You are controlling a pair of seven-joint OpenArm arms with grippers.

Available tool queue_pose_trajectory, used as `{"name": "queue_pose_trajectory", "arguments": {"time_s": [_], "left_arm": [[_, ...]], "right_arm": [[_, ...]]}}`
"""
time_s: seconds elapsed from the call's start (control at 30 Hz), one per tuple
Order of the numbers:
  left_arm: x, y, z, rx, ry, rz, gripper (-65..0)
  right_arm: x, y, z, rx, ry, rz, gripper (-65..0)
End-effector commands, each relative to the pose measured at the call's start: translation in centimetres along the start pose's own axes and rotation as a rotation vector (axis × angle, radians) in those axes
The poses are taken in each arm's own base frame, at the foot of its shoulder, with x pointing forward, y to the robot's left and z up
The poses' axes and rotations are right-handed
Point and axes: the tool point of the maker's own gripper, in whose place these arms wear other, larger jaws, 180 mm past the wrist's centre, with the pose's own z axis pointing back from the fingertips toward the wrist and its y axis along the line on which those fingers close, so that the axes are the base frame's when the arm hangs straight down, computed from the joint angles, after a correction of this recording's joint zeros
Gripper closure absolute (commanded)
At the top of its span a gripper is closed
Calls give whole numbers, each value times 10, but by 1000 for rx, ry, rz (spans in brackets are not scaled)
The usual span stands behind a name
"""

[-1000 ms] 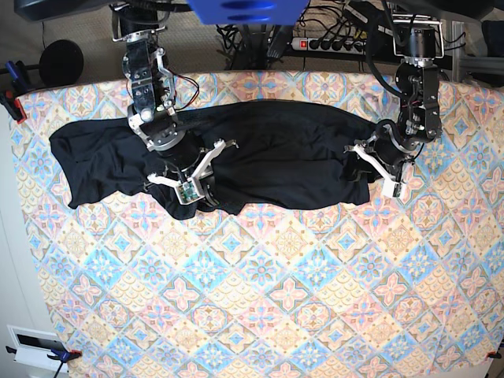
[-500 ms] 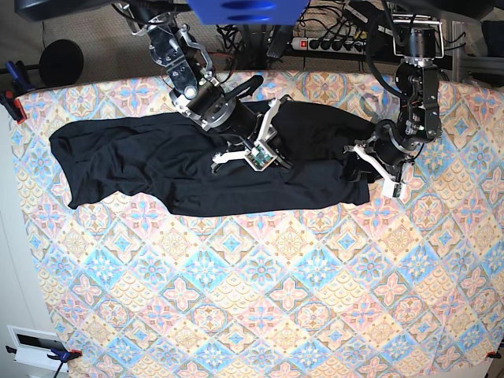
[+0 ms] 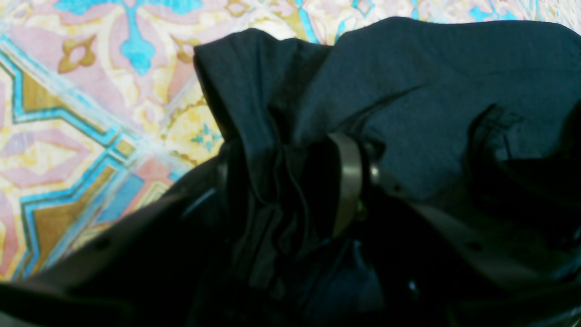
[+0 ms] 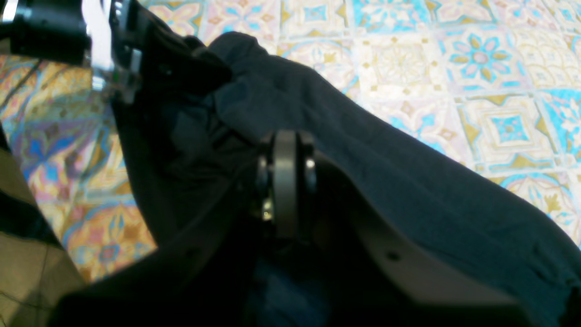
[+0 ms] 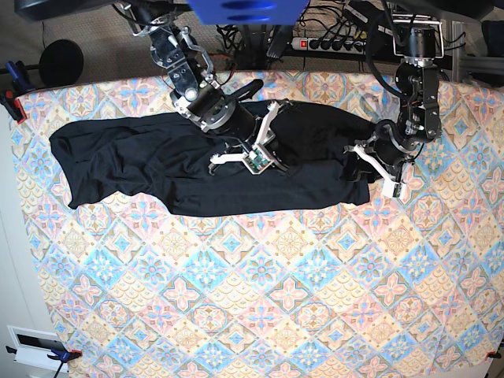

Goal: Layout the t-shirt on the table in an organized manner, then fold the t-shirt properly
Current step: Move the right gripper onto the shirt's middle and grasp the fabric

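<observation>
A wide counter (image 5: 260,299) clothed in pastel diamond tiles of blue, pink, peach and cream is filling most of the overhead view, its front half lying bare. Across the far half, a plain black t-shirt (image 5: 157,165) is stretching in a long, rumpled band from the view's left edge of the cloth toward its right side, one end spreading wider on the view's left and the other bunching into a dark knot on the view's right.

Two black robot arms are reaching down from the far edge onto the shirt. The right gripper (image 5: 253,159), the one on the overhead view's left, is lying over the middle of the garment; its wrist camera is showing its jaws pressed together with no gap between them, the black fabric (image 4: 408,181) sloping away just beyond, and whether any cloth is pinched between them cannot be told from the pictures.

The left gripper (image 5: 376,167), on the overhead view's right, is sitting at the bunched end of the shirt. Its wrist camera is showing a gathered fold of black fabric (image 3: 272,190) running down between its jaws, which are clenching that bundle partway closed, while the patterned cloth (image 3: 91,113) is showing just beside it.

Behind the counter's far edge, a power strip (image 5: 331,43) and a tangle of cables are lying on the floor.
</observation>
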Motion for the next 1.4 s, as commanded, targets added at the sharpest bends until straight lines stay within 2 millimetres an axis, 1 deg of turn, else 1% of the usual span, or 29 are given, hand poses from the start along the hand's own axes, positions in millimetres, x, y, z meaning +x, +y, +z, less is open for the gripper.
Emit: {"name": "queue_pose_trajectory", "arguments": {"time_s": [0.0, 0.03, 0.17, 0.23, 0.3, 0.47, 0.53, 0.7, 0.8, 0.87, 0.9, 0.97, 1.07, 1.13, 1.23, 1.27, 1.3, 1.33, 1.37], "left_arm": [[2, -2, 0, -3, 4, -9, -258], [1, -5, -2, -8, 3, -5, -258], [-1, -7, -3, -11, 4, -1, -258], [-1, -8, -3, -12, 4, 0, -258], [-2, -11, -5, -18, 3, 6, -258], [-2, -12, -5, -18, 3, 5, -258], [-2, -12, -5, -18, 3, 5, -258], [-2, -11, -5, -18, 4, 6, -258], [-2, -11, -5, -18, 4, 6, -260], [-4, -11, -5, -17, 6, 9, -261], [-4, -11, -4, -18, 5, 13, -261], [-5, -10, -4, -18, 5, 17, -262], [-6, -10, -3, -21, 8, 21, -262], [-6, -11, -2, -36, 0, 50, -262], [-6, 4, 11, -26, -32, 125, -262], [-4, 5, 14, -31, -47, 149, -262], [-4, 7, 16, -35, -54, 170, -262], [-7, 10, 20, -34, -60, 196, -262], [-7, 12, 23, -33, -71, 220, -262]], "right_arm": [[23, 4, -1, 10, -76, -12, 0], [25, 6, -2, 12, -82, -17, 0], [34, 11, -6, 17, -107, -41, 0], [34, 12, -6, 19, -107, -41, -1], [35, 15, -6, 26, -107, -39, -18], [37, 41, -9, 93, -111, -22, -106], [38, 52, -9, 121, -112, -15, -131], [40, 76, -9, 184, -115, 1, -144], [41, 79, -9, 191, -117, 4, -144], [44, 75, -8, 181, -128, 4, -142], [43, 67, -7, 163, -129, 1, -142], [42, 42, -6, 98, -126, -13, -142], [36, -8, 2, -35, -122, -48, -141], [35, -47, 13, -141, -127, -68, -141], [32, -92, 32, -268, -131, -90, -141], [33, -103, 39, -303, -137, -93, -141], [32, -110, 43, -323, -139, -94, -141], [29, -116, 48, -343, -133, -94, -141], [20, -120, 52, -357, -111, -97, -141]]}}
